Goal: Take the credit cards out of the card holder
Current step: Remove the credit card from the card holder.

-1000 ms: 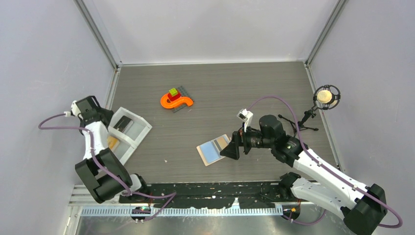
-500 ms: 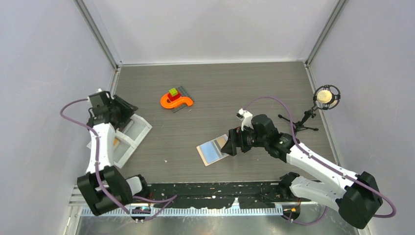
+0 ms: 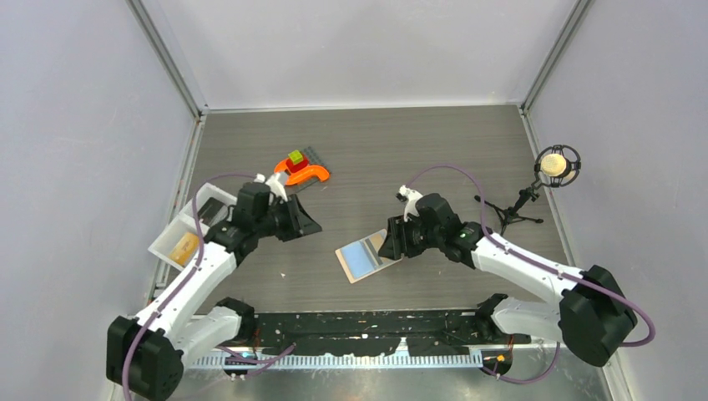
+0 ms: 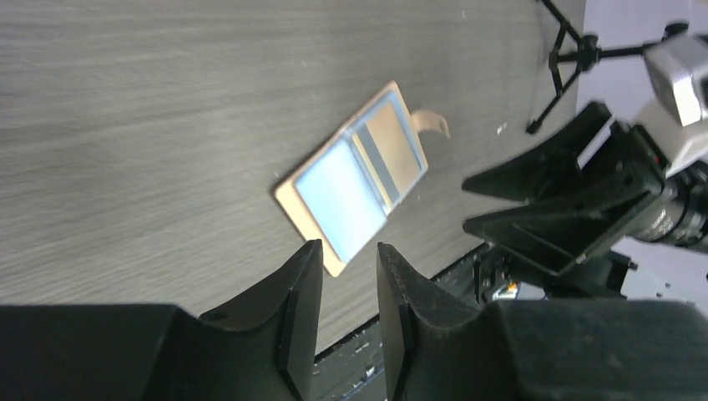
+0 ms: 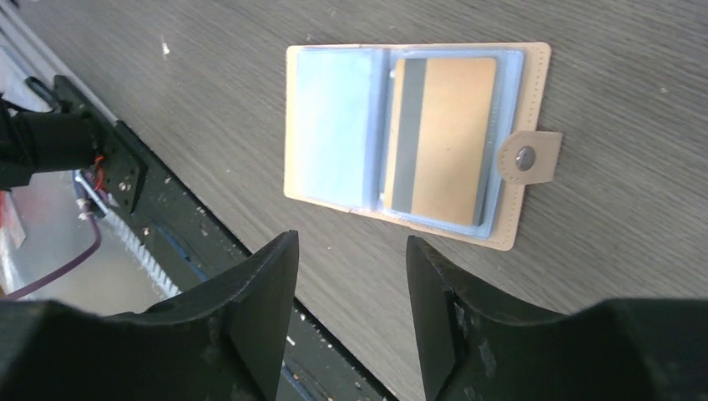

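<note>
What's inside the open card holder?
A tan card with a grey stripe shows in the snap-side sleeve of the card holder. The other sleeve looks empty; anything behind is hidden.

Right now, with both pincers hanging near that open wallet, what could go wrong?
The tan card lies flat under a clear sleeve in the card holder; a finger could slip off it or pinch the sleeve too. Nothing pins the holder down, so a pull might drag it across the table. The left pincer and right pincer both point at it, so they could bump.
</note>
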